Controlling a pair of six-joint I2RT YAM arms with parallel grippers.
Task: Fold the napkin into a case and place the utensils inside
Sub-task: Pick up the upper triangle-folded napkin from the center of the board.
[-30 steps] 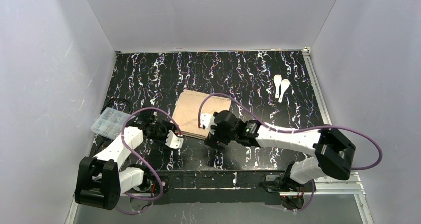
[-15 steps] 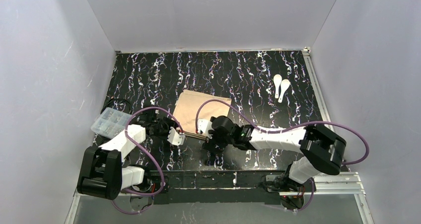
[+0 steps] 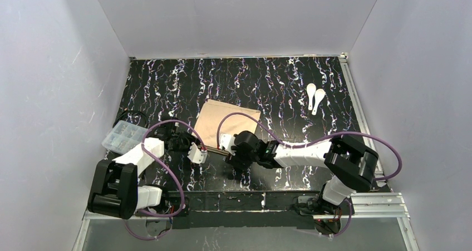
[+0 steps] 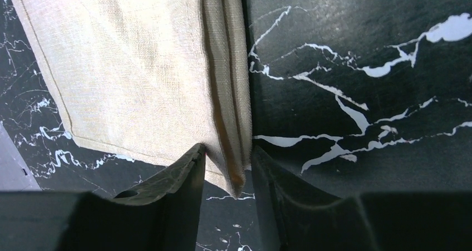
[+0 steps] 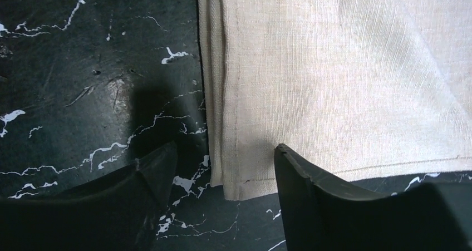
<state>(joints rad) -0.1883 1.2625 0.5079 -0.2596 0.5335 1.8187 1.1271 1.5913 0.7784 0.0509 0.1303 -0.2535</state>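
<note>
A clear box (image 3: 122, 136) sits at the left edge of the bench (image 3: 167, 84), out of play. The left tool (image 4: 227, 159) is narrow, its fingers (image 4: 178, 178) either side of one near corner of the napkin (image 3: 209, 120); I see no firm pinch yet. The napkin lies mid-bench, folded to a rectangle. The right tool (image 5: 222, 151) is wide and straddles the other near corner. The spoons (image 3: 315, 99) lie at upper right, well apart from the cloth.

The step looks like taking both near corners for the next fold. To do it well, each tool should catch every layer, then both lift evenly with the edge taut.

The wrist views show the stacked layers at the folded edge. The top view hides these under the tools, but it alone shows the spoons and box.
</note>
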